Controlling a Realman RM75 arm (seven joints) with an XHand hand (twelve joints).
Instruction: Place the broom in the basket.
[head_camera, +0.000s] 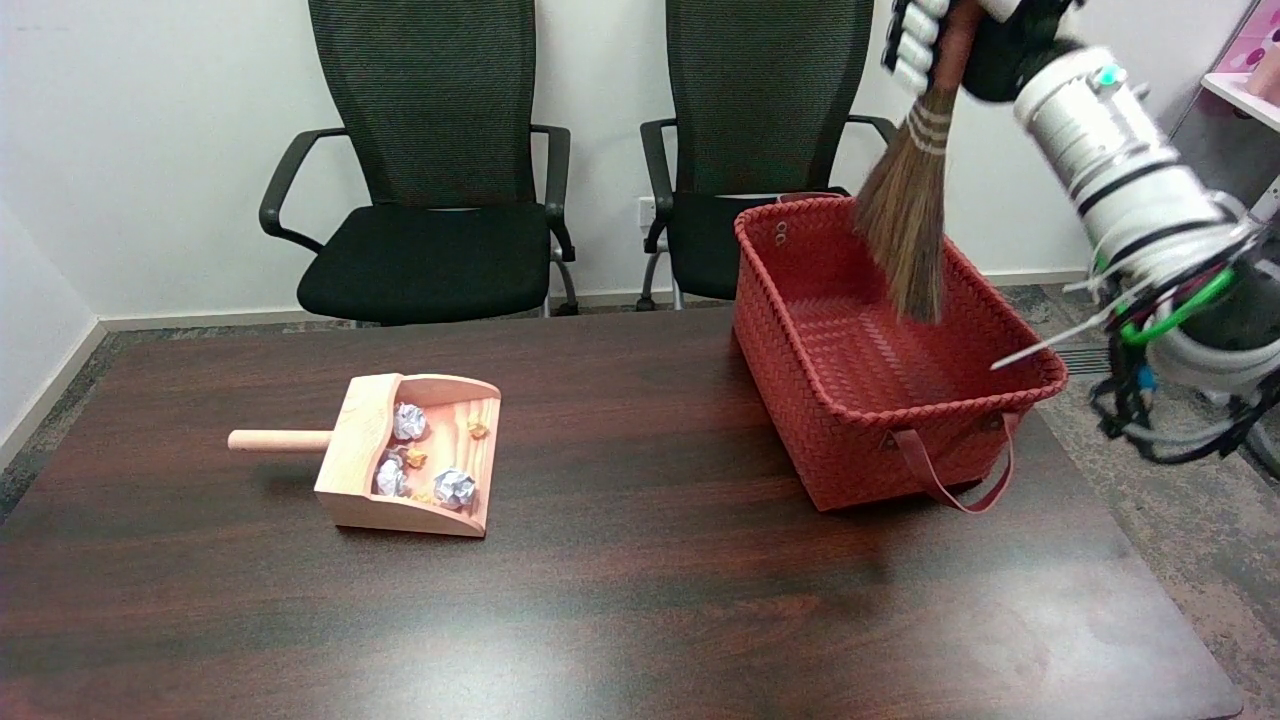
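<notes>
The right hand (950, 40) grasps the broom (912, 210) by its handle at the top of the frame, fingers wrapped round the shaft just above the pale binding. The broom hangs bristles down, slightly tilted, with the bristle tips inside the mouth of the red basket (1000, 395) near its far right wall; whether they touch the floor of the basket cannot be told.

Handling, as judged: the broom looks light, with a stiff handle and a springy, flexible bristle head that will bend and splay if pressed against a wall or the bottom. The handle is the sound place to hold; the bristles offer no firm purchase. Nothing about it appears fragile.

The basket is woven, open-topped, with a strap handle (955, 478) hanging down its near side. It stands near the right edge of the desk (640, 600), so a hard push sideways could shift it toward that edge. Its interior holds nothing visible and gives fair room for lowering.

A wooden dustpan (415, 468) with crumpled paper lies well apart to the left, clear of the working path.
</notes>
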